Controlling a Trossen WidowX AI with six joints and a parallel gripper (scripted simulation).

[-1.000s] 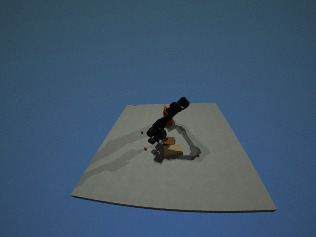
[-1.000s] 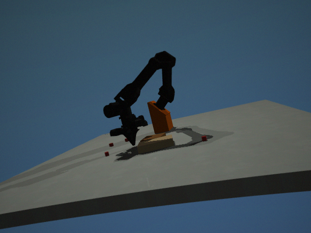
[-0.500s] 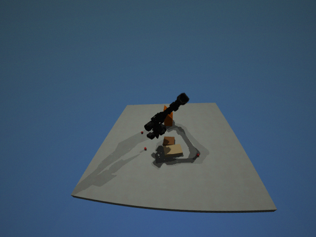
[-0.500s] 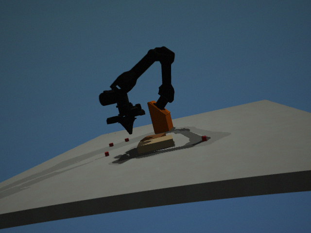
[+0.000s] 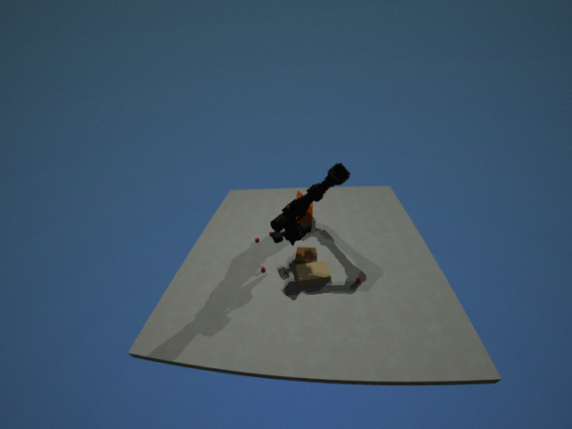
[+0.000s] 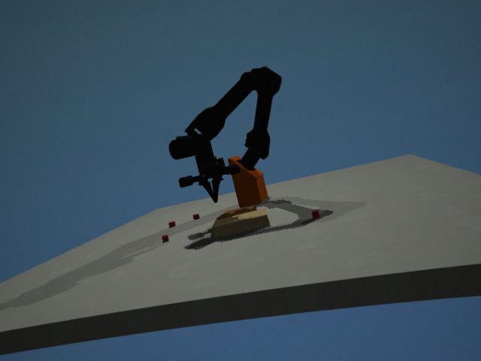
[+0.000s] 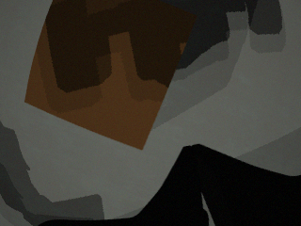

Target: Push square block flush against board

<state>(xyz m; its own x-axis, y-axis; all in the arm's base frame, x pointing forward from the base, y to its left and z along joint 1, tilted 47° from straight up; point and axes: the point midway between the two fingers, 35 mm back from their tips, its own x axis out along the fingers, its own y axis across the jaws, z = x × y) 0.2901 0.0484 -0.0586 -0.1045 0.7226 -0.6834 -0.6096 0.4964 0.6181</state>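
The square block (image 5: 306, 255) (image 6: 237, 211) (image 7: 118, 115) is orange-brown and lies flat on the table, on the arm-base side of the board. The tan board (image 5: 318, 270) (image 6: 244, 225) lies flat in front of it in the top view. The block's near side looks to be along the board's long side with no gap showing, but the board hides the lower contact line. Their left edges look about even in that view. My gripper (image 5: 292, 243) (image 6: 215, 201) (image 7: 191, 153) is shut and empty, raised above the table, beyond the block's left rear corner and clear of both parts.
The arm's orange base (image 5: 307, 217) (image 6: 249, 189) stands behind the block. Small red cubes lie on the table (image 5: 369, 332) (image 6: 294, 256): one red cube (image 5: 357, 280) (image 6: 315, 213) right of the board, others to the left. Arm shadows cross the parts.
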